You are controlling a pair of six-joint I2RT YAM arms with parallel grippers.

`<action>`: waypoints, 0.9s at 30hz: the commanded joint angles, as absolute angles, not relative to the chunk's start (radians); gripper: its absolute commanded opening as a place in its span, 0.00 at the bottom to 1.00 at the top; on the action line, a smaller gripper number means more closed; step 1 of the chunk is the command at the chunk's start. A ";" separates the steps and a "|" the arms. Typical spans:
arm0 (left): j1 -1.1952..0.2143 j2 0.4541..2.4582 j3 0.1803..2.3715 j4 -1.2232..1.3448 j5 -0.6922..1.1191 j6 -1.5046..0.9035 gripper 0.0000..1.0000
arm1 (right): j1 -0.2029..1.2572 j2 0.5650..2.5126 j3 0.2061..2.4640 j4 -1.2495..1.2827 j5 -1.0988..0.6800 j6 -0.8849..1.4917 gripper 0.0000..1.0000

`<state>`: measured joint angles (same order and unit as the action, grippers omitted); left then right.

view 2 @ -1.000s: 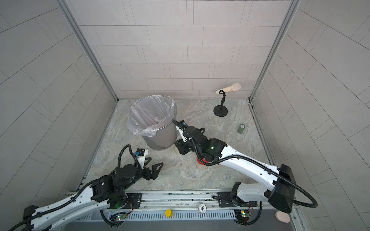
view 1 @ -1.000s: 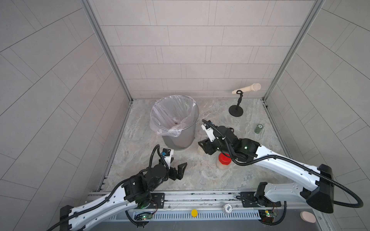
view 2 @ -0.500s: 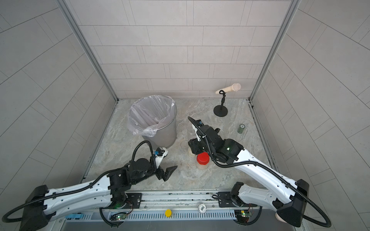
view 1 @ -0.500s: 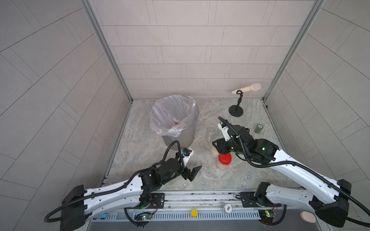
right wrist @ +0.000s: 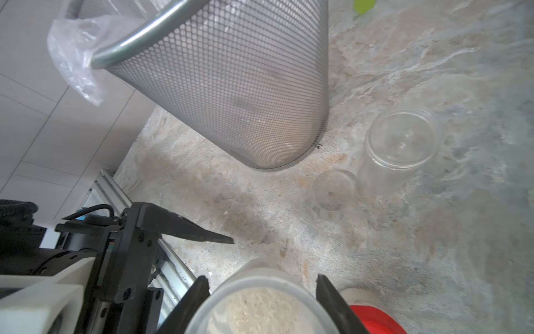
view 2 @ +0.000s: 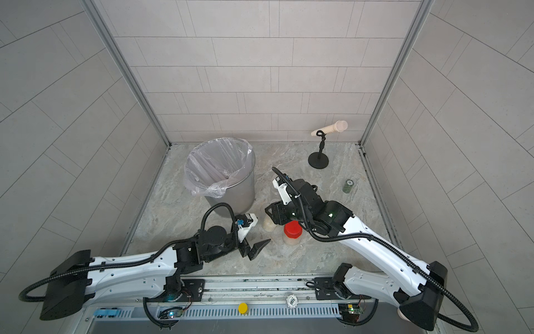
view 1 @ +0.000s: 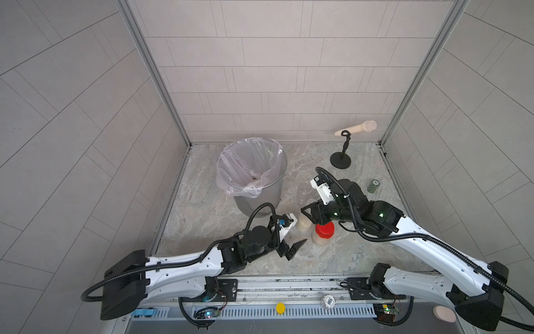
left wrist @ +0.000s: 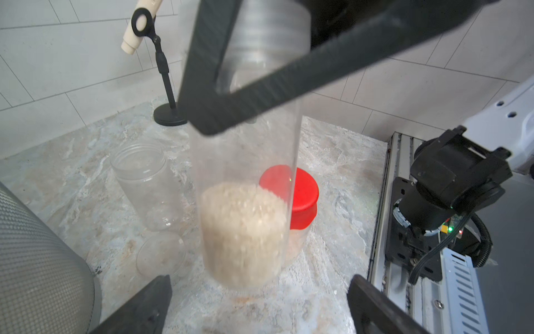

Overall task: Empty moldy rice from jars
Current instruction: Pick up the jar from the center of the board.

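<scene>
The right gripper (right wrist: 261, 290) clamps the top of a clear cylindrical plastic jar (left wrist: 245, 173) holding pale, grainy moldy rice (left wrist: 244, 231), upright just beside the red-lidded clear jar (view 1: 324, 231). The left gripper (left wrist: 260, 284), jaws spread wide, sits near its base.

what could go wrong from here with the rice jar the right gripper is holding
1. The right gripper pinches the rice jar only near its top, so it could swing or slip and spill rice short of the bin.
2. The red-lidded jar stands right beside it. If the open left gripper moves in to help, it might knock that jar over.
</scene>
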<state>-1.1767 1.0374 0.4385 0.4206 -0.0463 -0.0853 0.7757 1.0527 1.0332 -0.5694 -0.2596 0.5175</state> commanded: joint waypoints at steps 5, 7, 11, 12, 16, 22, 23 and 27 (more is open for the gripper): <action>-1.180 1.107 0.484 0.536 -0.023 -0.051 0.98 | 0.775 1.016 1.036 -0.501 -0.376 0.505 0.43; -1.181 1.104 0.485 0.541 -0.016 -0.046 0.97 | 0.775 1.013 1.040 -0.510 -0.376 0.499 0.43; -1.180 1.095 0.497 0.511 -0.023 -0.033 0.95 | 0.775 1.006 1.033 -0.495 -0.386 0.499 0.43; -1.179 1.094 0.498 0.508 -0.025 -0.030 0.94 | 0.775 1.006 1.031 -0.494 -0.388 0.499 0.43; -1.175 1.088 0.498 0.497 -0.036 -0.022 0.86 | 0.775 1.006 1.030 -0.490 -0.388 0.500 0.44; -1.158 1.086 0.499 0.492 -0.028 -0.011 0.68 | 0.776 1.003 1.029 -0.482 -0.390 0.503 0.44; -1.153 1.087 0.502 0.490 -0.023 -0.009 0.65 | 0.776 1.004 1.028 -0.482 -0.391 0.503 0.44; -1.135 1.101 0.523 0.460 0.025 0.018 0.59 | 0.776 0.995 1.016 -0.475 -0.395 0.515 0.51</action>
<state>-1.1461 1.1007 0.4774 0.4732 -0.0135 -0.0238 0.7757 1.0252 1.0225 -0.5198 -0.3813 0.5060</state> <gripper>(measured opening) 0.603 0.565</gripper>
